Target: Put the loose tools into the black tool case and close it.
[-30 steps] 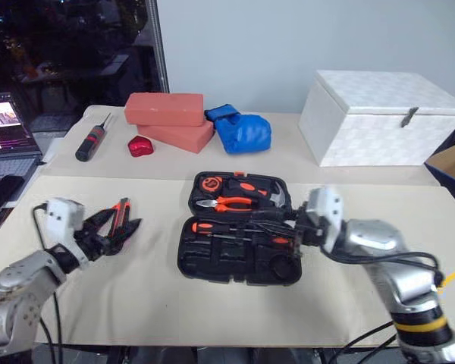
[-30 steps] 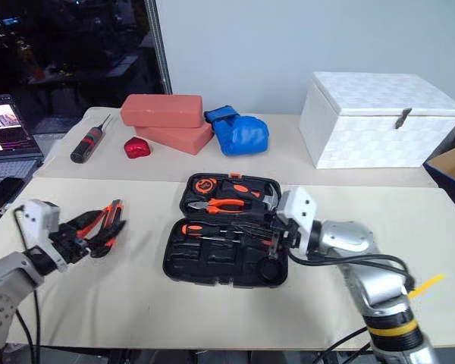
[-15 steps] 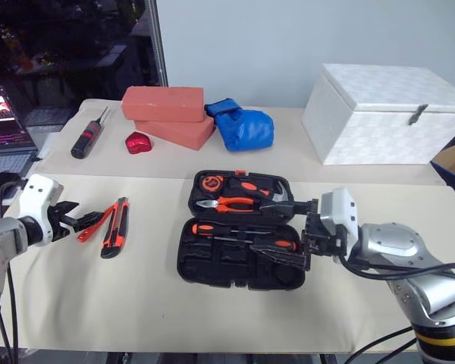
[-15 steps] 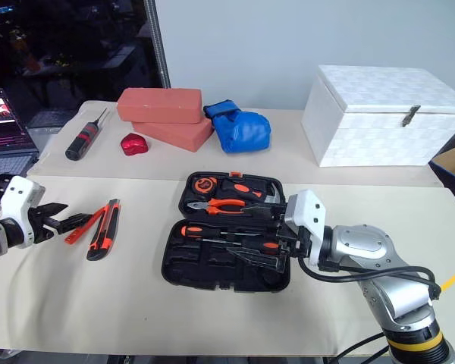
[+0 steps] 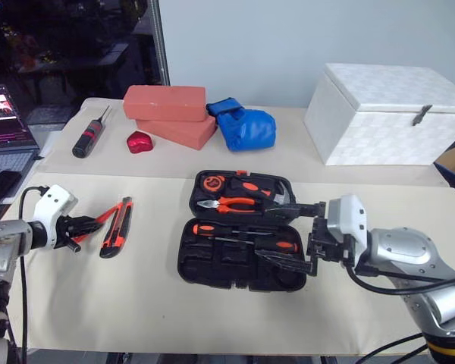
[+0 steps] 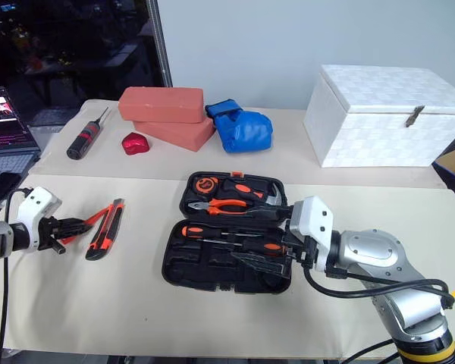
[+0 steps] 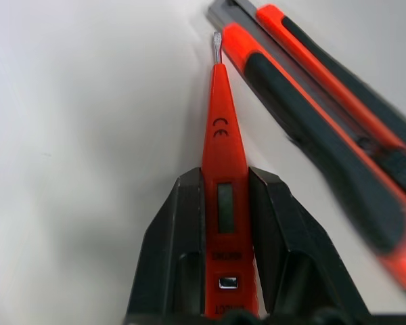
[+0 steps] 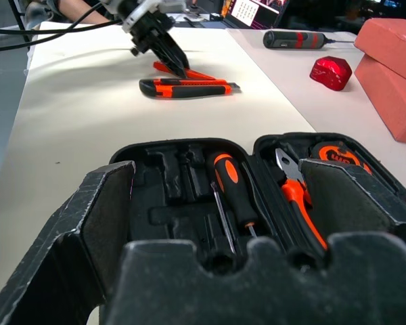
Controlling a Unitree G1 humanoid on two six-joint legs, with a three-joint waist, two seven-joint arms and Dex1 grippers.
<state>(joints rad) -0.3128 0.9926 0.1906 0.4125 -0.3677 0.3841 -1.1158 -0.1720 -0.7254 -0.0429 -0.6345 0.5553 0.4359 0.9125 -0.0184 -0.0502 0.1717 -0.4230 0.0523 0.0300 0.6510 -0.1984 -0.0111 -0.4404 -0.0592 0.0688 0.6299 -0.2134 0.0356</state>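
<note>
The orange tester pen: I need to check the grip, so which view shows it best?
The left wrist view: the orange tester pen lies between the left claw's fingers, its tip beside the utility knife. Both eye views show it small; the right wrist view shows it far off.

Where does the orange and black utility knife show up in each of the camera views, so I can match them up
Left eye view: utility knife lies on the table left of the black tool case.
Right eye view: knife at, again left of the case.
Left wrist view: knife at, beside the orange tester pen in the left claw.
Right wrist view: knife at, beyond the case.
Shared landmark: the orange tester pen next to the knife.
</note>
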